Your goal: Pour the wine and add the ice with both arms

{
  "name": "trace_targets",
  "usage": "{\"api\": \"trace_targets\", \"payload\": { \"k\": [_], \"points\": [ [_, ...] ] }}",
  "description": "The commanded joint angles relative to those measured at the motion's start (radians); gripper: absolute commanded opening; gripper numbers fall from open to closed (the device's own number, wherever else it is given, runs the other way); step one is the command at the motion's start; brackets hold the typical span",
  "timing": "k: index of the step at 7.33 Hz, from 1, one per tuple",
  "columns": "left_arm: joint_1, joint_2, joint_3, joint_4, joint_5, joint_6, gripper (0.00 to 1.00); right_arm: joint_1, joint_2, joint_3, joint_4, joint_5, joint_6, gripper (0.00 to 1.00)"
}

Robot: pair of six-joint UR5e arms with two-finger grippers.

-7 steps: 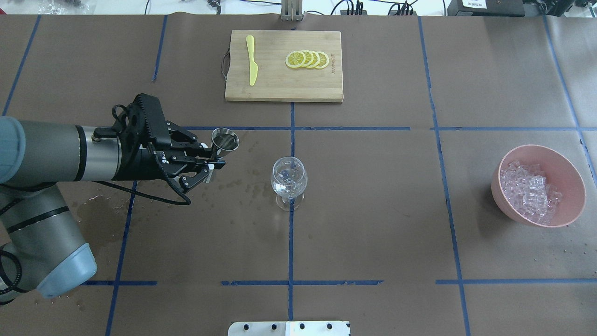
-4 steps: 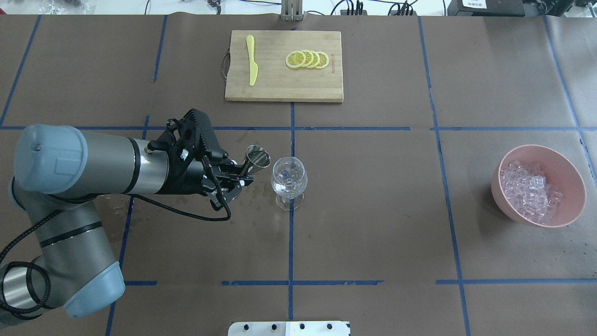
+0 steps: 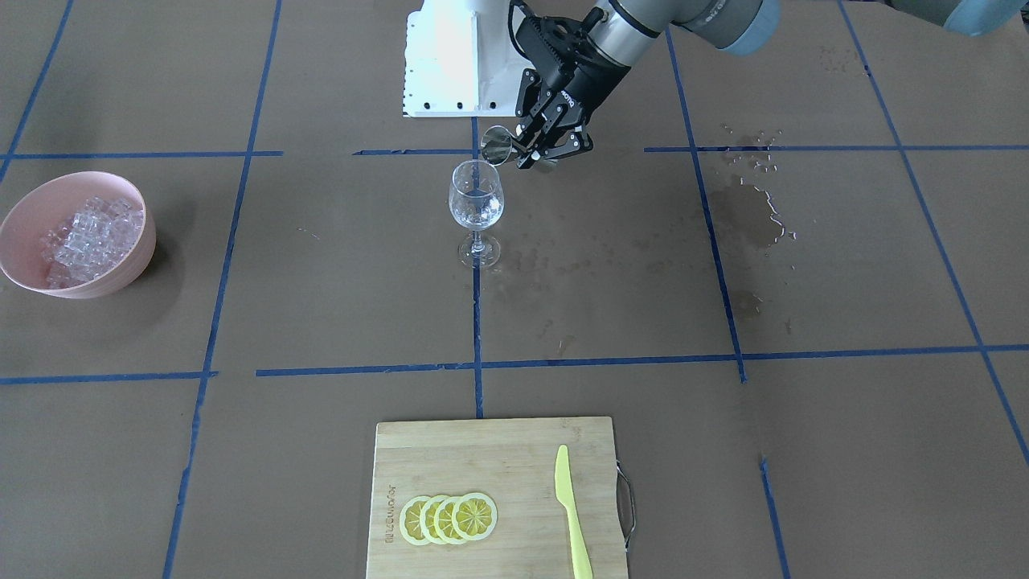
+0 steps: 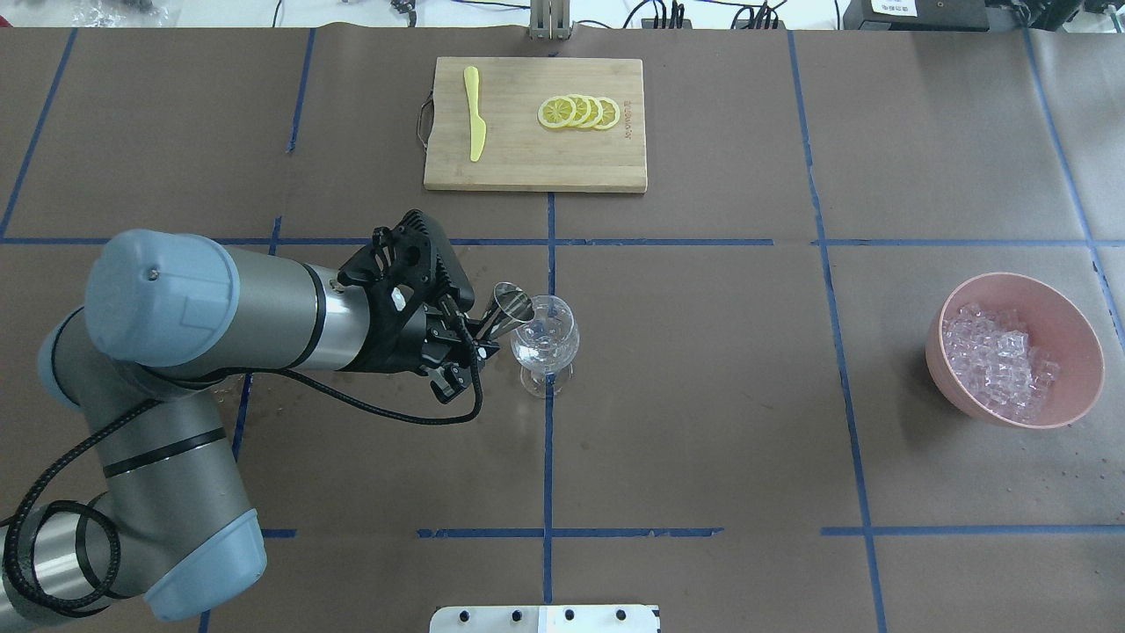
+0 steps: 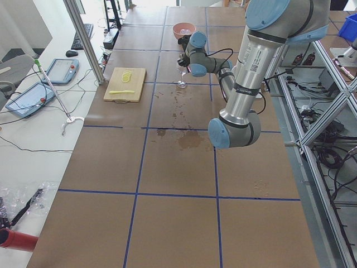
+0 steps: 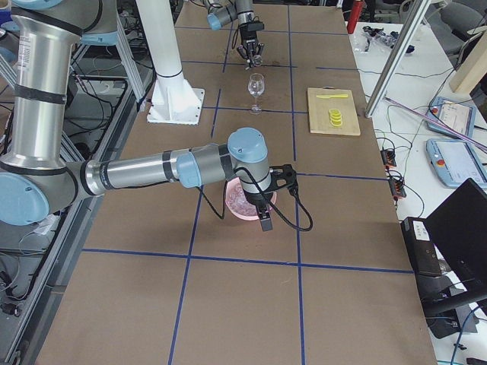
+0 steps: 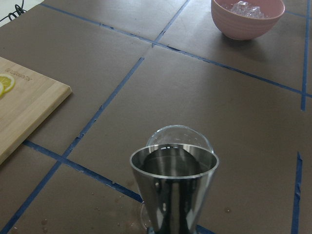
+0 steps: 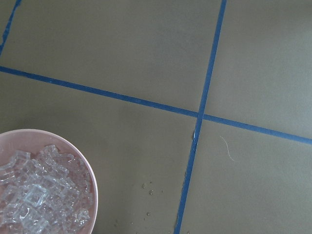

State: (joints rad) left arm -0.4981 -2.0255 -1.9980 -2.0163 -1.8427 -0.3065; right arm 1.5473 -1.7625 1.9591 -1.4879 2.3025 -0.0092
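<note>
My left gripper [image 4: 479, 332] is shut on a steel jigger [image 4: 510, 303] and holds it tilted, its rim at the rim of the wine glass [image 4: 545, 338]. The glass stands upright at the table's middle, with clear glinting pieces low in its bowl. In the left wrist view the jigger [image 7: 174, 185] fills the foreground with the glass rim [image 7: 178, 132] just behind it. Its inside looks dark, and I cannot make out the wine. Ice [image 4: 997, 356] fills a pink bowl [image 4: 1077, 352] at the right. My right gripper [image 6: 262, 211] hangs over that bowl; it is empty, but I cannot tell whether it is open or shut.
A bamboo cutting board [image 4: 534, 167] with lemon slices [image 4: 580, 112] and a yellow knife [image 4: 475, 114] lies at the far edge. Wet stains [image 3: 744, 213] mark the paper on my left side. The white pedestal base [image 3: 446, 56] stands in front of the glass.
My left arm has carried the jigger to the right, from well left of the glass up to its rim, and has tilted it toward the glass.
</note>
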Motion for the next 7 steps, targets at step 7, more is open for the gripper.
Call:
{"api": "trace_targets", "payload": {
  "k": [7],
  "points": [
    [0.024,-0.096,-0.012,0.293,0.039,0.004,0.00,0.000,-0.006,0.000,0.000,0.000,-0.002,1.00]
  ]
}}
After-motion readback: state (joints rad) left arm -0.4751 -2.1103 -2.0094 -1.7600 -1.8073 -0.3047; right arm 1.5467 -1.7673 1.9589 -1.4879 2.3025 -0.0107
